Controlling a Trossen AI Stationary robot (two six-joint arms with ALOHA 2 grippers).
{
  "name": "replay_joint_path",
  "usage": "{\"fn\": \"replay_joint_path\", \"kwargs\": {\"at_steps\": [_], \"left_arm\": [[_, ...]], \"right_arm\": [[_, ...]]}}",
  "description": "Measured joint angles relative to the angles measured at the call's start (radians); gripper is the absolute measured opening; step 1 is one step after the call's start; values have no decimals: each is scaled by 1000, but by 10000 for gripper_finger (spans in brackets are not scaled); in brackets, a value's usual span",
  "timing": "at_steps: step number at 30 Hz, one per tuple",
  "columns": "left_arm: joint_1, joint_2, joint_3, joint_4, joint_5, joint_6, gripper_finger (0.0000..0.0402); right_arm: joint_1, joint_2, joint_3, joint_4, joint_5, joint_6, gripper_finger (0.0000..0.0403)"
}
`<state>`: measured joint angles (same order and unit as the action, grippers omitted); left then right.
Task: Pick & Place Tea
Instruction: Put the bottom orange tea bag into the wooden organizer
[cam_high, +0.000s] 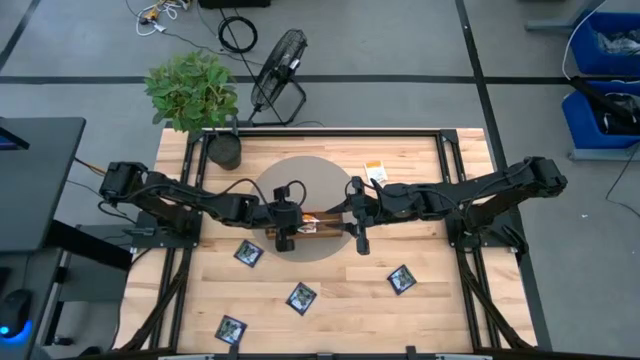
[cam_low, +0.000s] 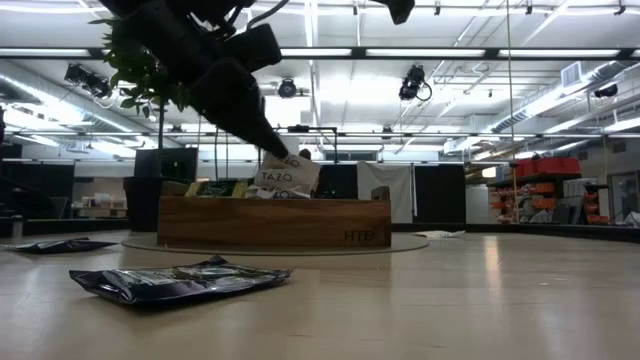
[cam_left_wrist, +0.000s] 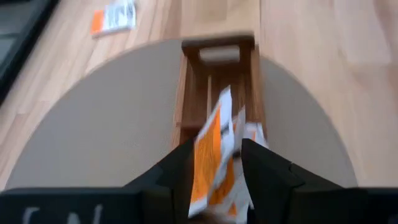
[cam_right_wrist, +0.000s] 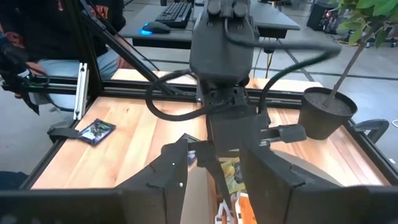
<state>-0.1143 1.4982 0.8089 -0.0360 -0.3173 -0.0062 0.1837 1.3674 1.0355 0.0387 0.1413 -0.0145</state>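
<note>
Left wrist view: left end effector is spreading its fingers w/ an orange-and-white sachet between them, directly over the wooden tray, whose long axis is running toward 12 o'clock. Right end effector is hovering spread just beside at 3 o'clock, holding nothing.
</note>
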Motion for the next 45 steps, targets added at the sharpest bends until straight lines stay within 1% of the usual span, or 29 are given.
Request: {"fn": "replay_joint_path", "kwargs": {"at_steps": [2, 5, 12, 16, 19, 24, 28, 33, 45], "left_arm": [[-1, 0, 0, 27, 5, 12, 141], [-1, 0, 0, 12, 24, 17, 136], [-1, 0, 0, -37, 44, 15, 102], [0, 0, 0, -36, 19, 13, 84], [0, 0, 0, -36, -4, 12, 62], [0, 0, 0, -20, -22, 13, 9], [0, 0, 0, 9, -19, 5, 5], [0, 0, 0, 20, 10, -1, 4], [-1, 0, 0, 19, -1, 10, 3]], "right_arm": [[-3, 0, 0, 0, 0, 0, 153], [-3, 0, 0, -1, 0, 1, 153], [-3, 0, 0, -5, 0, 2, 153], [-3, 0, 0, -5, 0, 3, 153], [-3, 0, 0, -5, 0, 3, 153], [-3, 0, 0, -4, 0, 3, 153], [-3, 0, 0, -4, 0, 3, 153], [-3, 0, 0, -3, 0, 3, 153], [-3, 0, 0, -3, 0, 4, 153]]}}
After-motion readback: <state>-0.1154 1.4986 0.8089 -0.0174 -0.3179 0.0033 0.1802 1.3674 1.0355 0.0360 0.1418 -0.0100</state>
